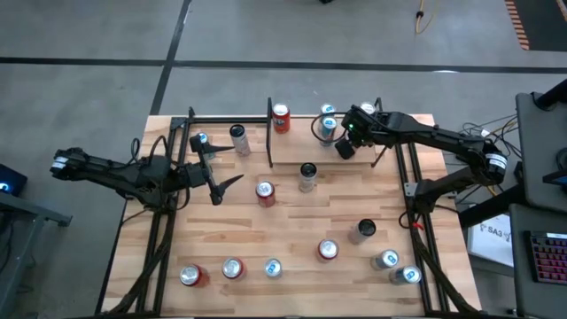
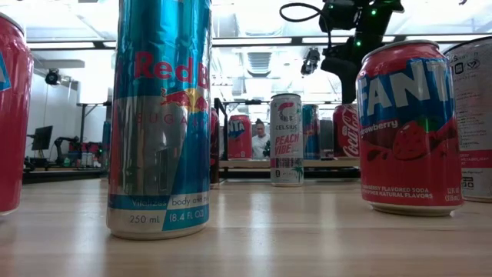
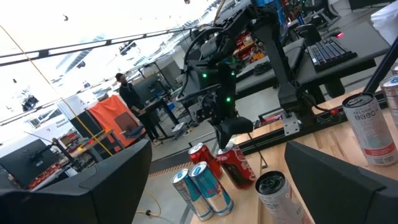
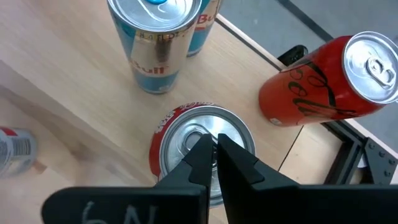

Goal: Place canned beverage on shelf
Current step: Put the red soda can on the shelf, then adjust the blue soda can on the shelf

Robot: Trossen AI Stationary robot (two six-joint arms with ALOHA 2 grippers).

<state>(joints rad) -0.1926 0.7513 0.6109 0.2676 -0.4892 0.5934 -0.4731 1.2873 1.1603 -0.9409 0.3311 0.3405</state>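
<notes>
**Op:** Aluminium, thin-walled. That is what my grippers are dealing with. From above, the shelf (image 1: 288,151) lies at the table's far edge, a light board with black rails. My right gripper (image 1: 345,146) hangs over the cans at its right end, and my left gripper (image 1: 217,175) waits by the left end, fingers spread wide, holding nothing.

**Mate:** And from table height?

**Op:** Mostly near cans: a tall blue Red Bull can (image 2: 159,115) and a Fanta can (image 2: 410,127) up close. The shelf sits far back with cans standing on it, and one arm hangs above them at the upper right.

**Mate:** Left wrist?

**Op:** It looks across at the other arm poised above a cluster: two slim blue cans (image 3: 200,188) and two red ones just beside them.

**Mate:** Right wrist?

**Op:** My fingers are pressed together with nothing between them, straight above the lid of a red can (image 4: 202,149) standing on the board. A blue can (image 4: 163,38) and a Coca-Cola can (image 4: 326,84) are near it.

**Mate:** How would one handle?

**Op:** My guess is fairly heavy if full, with smooth, slippery sides that dent under a hard squeeze. I would grip mid-body across the width, not by the rim.
</notes>
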